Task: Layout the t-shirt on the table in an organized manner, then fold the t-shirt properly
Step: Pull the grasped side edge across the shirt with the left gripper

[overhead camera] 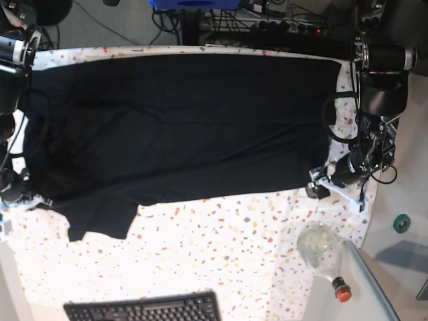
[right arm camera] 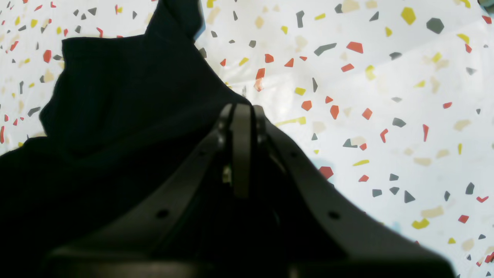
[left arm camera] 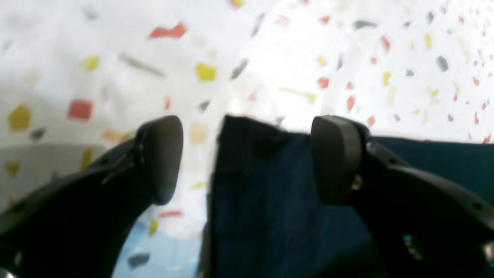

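The black t-shirt lies spread flat across the far half of the speckled worktop, 1 sleeve trailing toward the keyboard. The left tool hangs with pads wide apart over a hem corner, gripping nothing; the right tool is pinched closed at the shirt's edge, though whether cloth is caught can't be told. Judged best approach: smooth the sleeve, tension both ends evenly w/ 2 arms, then fold along a straight line. Fabric is soft, matte, limp; the cover is glossy, terrazzo-flecked. A glass bottle sits nearby.
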`<state>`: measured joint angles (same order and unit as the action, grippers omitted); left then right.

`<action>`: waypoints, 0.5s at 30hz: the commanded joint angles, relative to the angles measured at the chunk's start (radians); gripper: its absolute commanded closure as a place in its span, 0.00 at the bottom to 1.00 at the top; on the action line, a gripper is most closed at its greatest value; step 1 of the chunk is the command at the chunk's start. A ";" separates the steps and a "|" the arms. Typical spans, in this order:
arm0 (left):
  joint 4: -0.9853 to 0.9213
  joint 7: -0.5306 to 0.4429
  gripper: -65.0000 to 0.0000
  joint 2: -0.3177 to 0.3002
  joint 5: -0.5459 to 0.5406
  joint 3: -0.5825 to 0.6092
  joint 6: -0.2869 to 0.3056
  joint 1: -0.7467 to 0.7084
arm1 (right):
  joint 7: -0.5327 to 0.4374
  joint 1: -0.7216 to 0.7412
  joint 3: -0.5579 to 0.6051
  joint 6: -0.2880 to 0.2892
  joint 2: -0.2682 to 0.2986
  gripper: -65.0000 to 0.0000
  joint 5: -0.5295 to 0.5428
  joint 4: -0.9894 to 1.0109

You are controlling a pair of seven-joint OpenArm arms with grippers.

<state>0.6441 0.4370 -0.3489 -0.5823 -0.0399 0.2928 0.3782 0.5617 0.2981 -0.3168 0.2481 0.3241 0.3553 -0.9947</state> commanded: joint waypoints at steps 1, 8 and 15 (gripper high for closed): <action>-0.010 -0.017 0.24 -0.011 -0.006 -0.004 0.006 0.017 | -0.022 0.023 -0.008 0.006 0.019 1.00 0.004 -0.019; -0.065 -0.043 0.25 0.014 -0.006 0.008 0.006 0.009 | -0.022 0.023 -0.011 0.006 0.019 1.00 0.004 -0.019; -0.065 -0.043 0.74 0.035 -0.006 0.008 0.006 0.005 | -0.022 0.023 -0.006 0.006 0.019 1.00 0.004 -0.017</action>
<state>0.5774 0.3462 -0.3225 -0.5930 -0.0357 0.2882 0.3759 0.5617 0.2981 -0.3206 0.2481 0.3241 0.3550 -0.9947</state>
